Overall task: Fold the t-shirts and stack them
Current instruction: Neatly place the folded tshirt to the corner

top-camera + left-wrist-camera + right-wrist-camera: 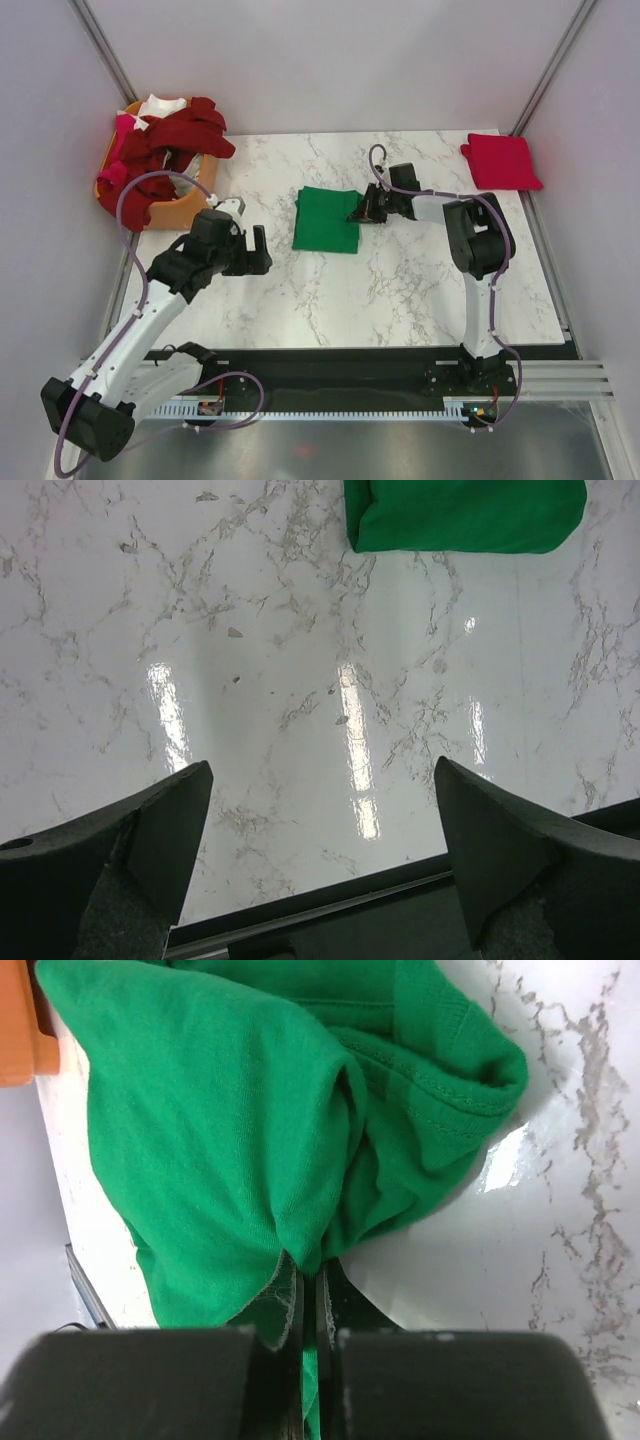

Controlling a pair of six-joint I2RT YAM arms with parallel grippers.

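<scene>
A folded bright green t-shirt [326, 219] lies in the middle of the marble table. My right gripper [362, 212] is at its right edge, shut on a pinch of the green cloth [250, 1130], which bunches up between the jaws. My left gripper [258, 251] is open and empty, high over bare table left of the green shirt; the shirt's corner shows at the top of the left wrist view [465, 515]. A folded bright red t-shirt [500, 161] lies at the far right corner. Dark red, white and pink shirts [170, 135] are heaped in the orange basket.
The orange basket [185, 208] stands at the table's far left, near my left arm. A corner of it shows in the right wrist view [18, 1020]. The black rail [350, 370] runs along the table's near edge.
</scene>
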